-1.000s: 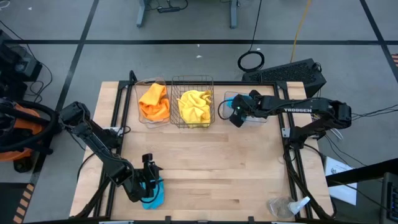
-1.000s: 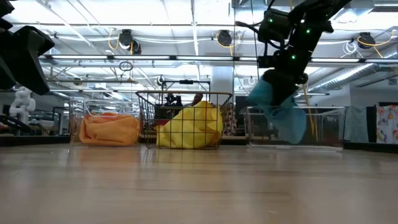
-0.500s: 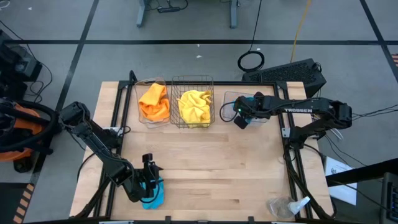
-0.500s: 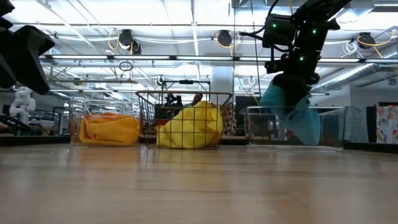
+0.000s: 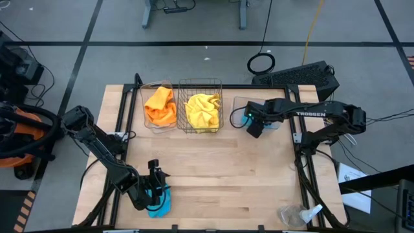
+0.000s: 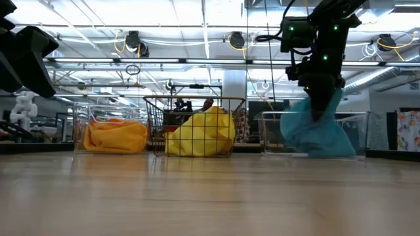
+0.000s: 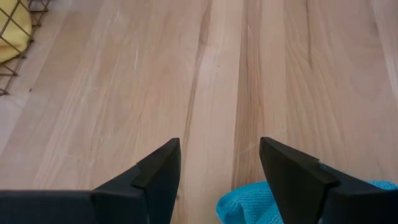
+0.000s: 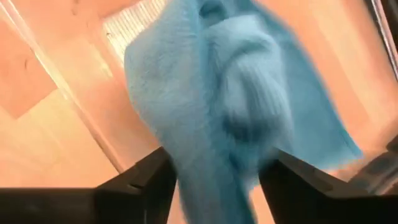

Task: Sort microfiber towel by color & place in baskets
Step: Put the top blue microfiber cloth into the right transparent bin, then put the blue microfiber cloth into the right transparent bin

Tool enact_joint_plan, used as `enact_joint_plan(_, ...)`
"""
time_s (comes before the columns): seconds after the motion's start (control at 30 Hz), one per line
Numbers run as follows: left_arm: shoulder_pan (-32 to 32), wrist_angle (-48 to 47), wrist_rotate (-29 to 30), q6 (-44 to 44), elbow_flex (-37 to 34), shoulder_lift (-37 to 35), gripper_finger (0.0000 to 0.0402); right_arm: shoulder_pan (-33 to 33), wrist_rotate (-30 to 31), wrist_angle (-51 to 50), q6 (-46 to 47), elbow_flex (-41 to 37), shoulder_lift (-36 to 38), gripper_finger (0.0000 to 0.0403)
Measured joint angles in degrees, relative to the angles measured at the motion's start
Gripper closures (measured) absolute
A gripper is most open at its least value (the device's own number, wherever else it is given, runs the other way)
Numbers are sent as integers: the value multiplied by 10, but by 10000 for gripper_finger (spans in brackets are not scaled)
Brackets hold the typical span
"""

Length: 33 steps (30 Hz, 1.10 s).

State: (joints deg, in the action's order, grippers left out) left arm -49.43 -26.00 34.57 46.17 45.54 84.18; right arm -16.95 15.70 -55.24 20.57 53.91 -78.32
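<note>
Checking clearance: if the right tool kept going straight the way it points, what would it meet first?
The right tool points down into the clear tub; it would likely first meet the blue towel just below its open fingers.

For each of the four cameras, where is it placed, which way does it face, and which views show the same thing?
High: above the table, looking straight down; both arms show.
Low: at tabletop height, looking level across at the three baskets; the right arm comes in from above.
Left wrist: on the left arm, looking down at bare wood and a blue towel between its open fingers.
Right wrist: on the right arm, facing another blue towel between its fingers.
Shared: the low view shows that towel too, at the clear tub.
</note>
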Motion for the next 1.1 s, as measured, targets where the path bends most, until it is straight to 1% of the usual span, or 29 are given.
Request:
enact_joint_plan(0.07,0,0,0,0,0,0,178,0,-9,-19,-1,12,0,186)
enact_joint_plan(0.23,-2,0,0,0,0,0,178,0,-9,-52,-5,52,0,170)
enact_joint_plan(0.43,-12,0,-16,2,0,0,178,1,-9,-65,-5,100,0,168)
enact_joint_plan(0.63,-24,-3,-20,16,0,0,178,1,-4,-64,-8,113,0,168)
enact_joint_plan(0.8,-31,-3,-20,27,0,0,178,2,47,-112,6,113,0,167)
enact_joint_plan(0.9,-33,-5,-20,31,0,0,178,2,81,-154,44,113,0,167)
enact_joint_plan(1.0,-35,-5,-20,31,0,0,178,2,100,-190,79,113,0,167)
enact_joint_plan(1.1,-35,-5,-20,31,0,0,178,14,97,-180,89,113,1,167)
